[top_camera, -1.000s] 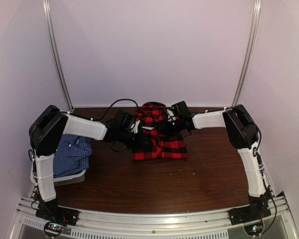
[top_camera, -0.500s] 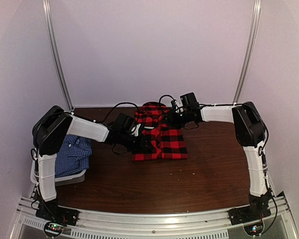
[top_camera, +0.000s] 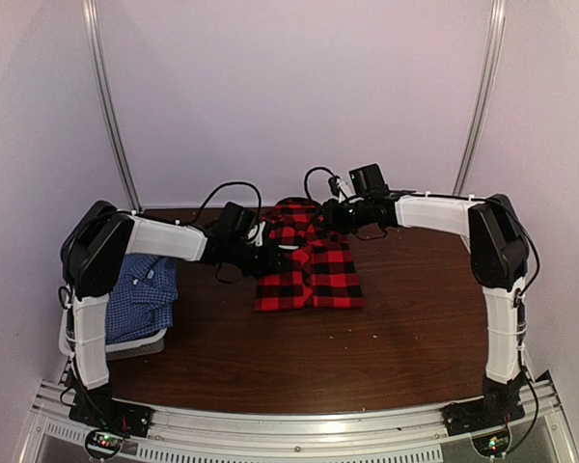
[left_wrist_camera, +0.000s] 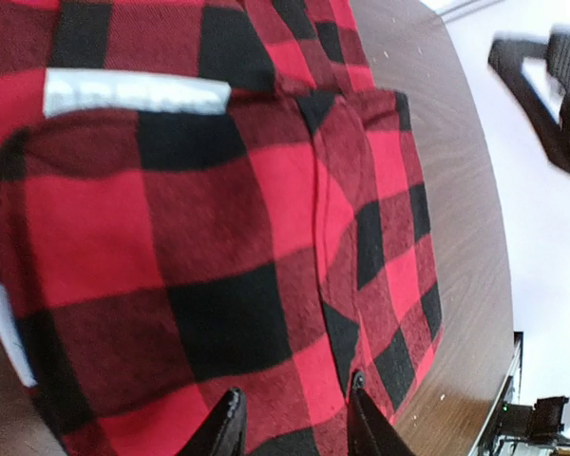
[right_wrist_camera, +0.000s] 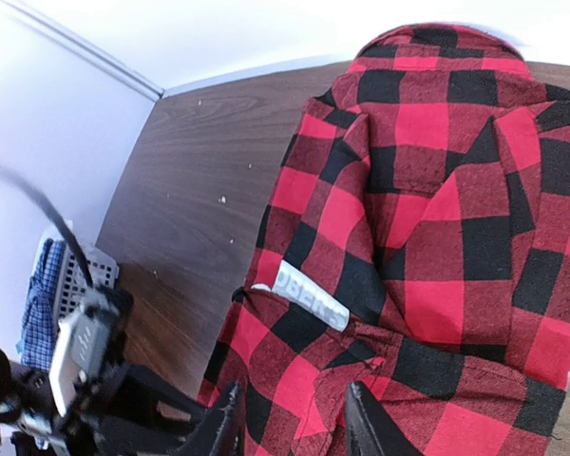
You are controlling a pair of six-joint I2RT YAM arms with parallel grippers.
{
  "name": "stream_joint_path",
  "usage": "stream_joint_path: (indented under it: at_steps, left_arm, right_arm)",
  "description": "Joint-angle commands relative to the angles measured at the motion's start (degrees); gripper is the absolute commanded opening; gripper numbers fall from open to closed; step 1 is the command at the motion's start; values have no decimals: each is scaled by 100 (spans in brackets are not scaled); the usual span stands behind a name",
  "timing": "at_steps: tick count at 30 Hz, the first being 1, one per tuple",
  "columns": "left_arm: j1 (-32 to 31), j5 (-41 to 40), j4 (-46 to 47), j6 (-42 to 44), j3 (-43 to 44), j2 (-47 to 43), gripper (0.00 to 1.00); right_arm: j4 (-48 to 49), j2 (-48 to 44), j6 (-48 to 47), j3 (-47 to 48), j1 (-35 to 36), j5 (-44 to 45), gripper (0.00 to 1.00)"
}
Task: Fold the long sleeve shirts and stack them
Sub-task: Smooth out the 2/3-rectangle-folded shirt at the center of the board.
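- Taking in the table [top_camera: 396, 338] first; seeing the red plaid shirt [top_camera: 314, 275] lying partly folded at its far middle, collar end humped up at the far side.
- Noting the blue check shirt [top_camera: 140, 294] sitting bunched in the grey basket [top_camera: 125, 349] at the near left corner, well apart from the plaid one.
- Judging both as light, soft and limp; expecting sagging and layers sliding apart when lifted; favouring a hold on a doubled edge or a corner rather than the flat middle, with the two claws taking matching corners.
- Finding the left gripper [top_camera: 263, 260] low at the plaid shirt's left edge; fingers standing partly spread over the cloth, pinching nothing that shows.
- Finding the right gripper [top_camera: 330, 216] hovering by the collar end; fingers likewise partly spread, gripping nothing.
- Spotting the white lettered strip [right_wrist_camera: 309, 296] showing at the folded edge mid-shirt; treating it as a marker for the edge to keep squared.
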Motion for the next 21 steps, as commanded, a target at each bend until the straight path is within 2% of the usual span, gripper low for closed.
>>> stream_joint_path:
  at_steps: [1,9,21]
  left_arm:
    - [355,-205,-185,211,458,274,37]
    - [765,-148,-327,302,773,850,36]
    - [845,-132,-482,392,932,873,36]
  right_arm:
    - [-7,-69,-72,-178,212,-36,34]
    - [40,475,-45,30,390,-174,31]
    - [-451,1291,-88,509,316,220,30]
